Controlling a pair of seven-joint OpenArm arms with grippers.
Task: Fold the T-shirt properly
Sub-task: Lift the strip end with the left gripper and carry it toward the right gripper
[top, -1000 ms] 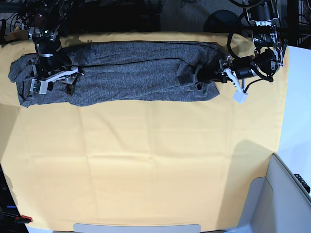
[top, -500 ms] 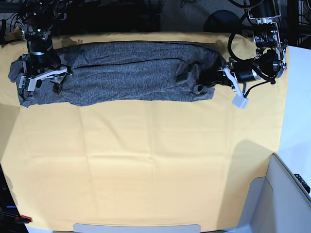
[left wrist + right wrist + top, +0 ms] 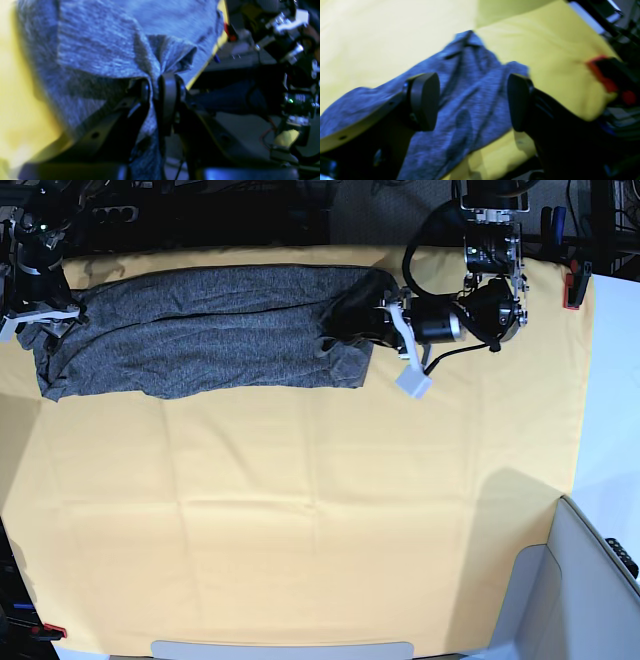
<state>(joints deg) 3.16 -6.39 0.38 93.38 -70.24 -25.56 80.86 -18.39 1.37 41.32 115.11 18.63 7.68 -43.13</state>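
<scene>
Pinching bunched end of heather-grey knit T-shirt (image 3: 210, 330): left gripper (image 3: 156, 87), clamped. Right gripper (image 3: 472, 100) spread wide over other end. Shirt along far edge of yellow-clothed counter (image 3: 300, 510); near half bare.

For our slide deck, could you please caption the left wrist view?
Left gripper fingers pinched shut on a bunched fold of the grey T-shirt above the yellow table cloth.

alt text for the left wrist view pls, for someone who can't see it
Close, blurred shot: the left tool is shut on a pinched fold of the heather-grey T-shirt, which bunches up and spreads away behind it. The yellow table cloth fills the left edge; dark robot hardware and cables sit out of focus on the right.
</scene>
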